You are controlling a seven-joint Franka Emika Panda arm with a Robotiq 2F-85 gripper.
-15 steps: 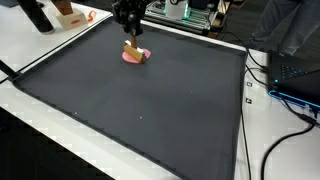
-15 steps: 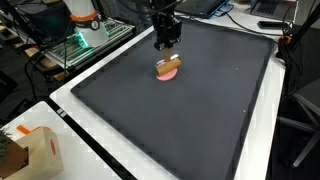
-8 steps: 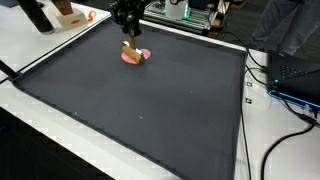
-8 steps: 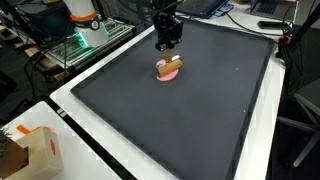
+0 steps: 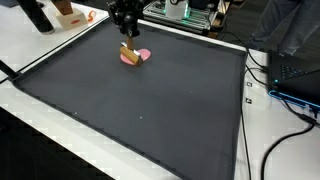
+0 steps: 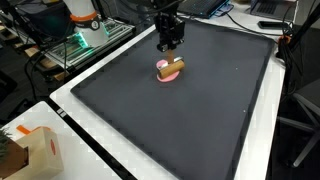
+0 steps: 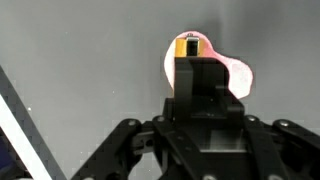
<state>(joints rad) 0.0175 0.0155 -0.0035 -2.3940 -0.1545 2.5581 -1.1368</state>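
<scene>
- The gripper [image 5: 126,39] has its fingers drawn narrow around a wooden roller [image 5: 128,51] (the roller's yellowish end shows at the fingertips in the wrist view).
- The roller is over a pink piece [image 5: 142,55] on the far part of the black mat [image 5: 150,110] covering the tabletop.

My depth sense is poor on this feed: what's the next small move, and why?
Probably keep the gripper level and move on across the pink piece a little. It looks shut on the wooden roller, which is over the pink piece on the black mat; whether they touch is unclear.
</scene>
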